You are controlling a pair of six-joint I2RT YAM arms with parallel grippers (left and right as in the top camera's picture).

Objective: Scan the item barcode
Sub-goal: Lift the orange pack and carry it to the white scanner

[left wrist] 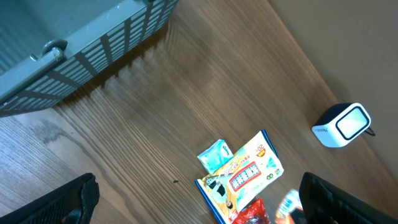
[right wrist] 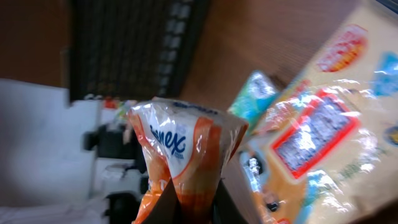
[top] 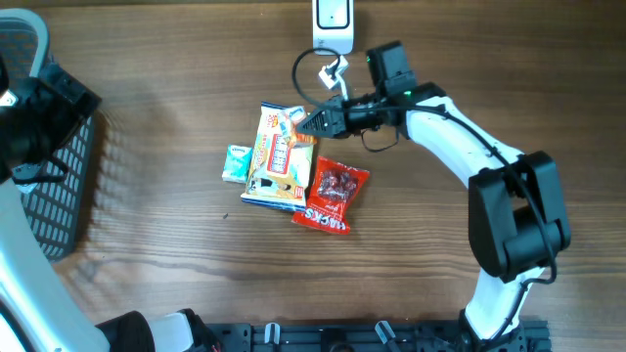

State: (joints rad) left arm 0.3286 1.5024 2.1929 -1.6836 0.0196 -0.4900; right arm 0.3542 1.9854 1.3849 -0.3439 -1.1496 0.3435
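Note:
My right gripper [top: 315, 121] [right wrist: 193, 205] is shut on an orange-and-white tissue pack [top: 290, 119] [right wrist: 183, 149], holding it by one end just above the pile of items. The pack also shows, blurred, in the left wrist view [left wrist: 289, 204]. The white barcode scanner [top: 335, 20] [left wrist: 343, 124] stands at the far edge of the table, behind the right gripper. My left gripper [left wrist: 199, 202] hangs open and empty high over the table on the left, its dark fingers [left wrist: 68, 199] at the bottom corners of its view.
A yellow snack bag [top: 279, 156] [left wrist: 242, 174] [right wrist: 323, 130], a red snack bag [top: 333, 196] and a small teal pack [top: 236, 162] [left wrist: 215, 155] lie together mid-table. A grey plastic basket [top: 59, 196] [left wrist: 87, 50] stands at the left edge.

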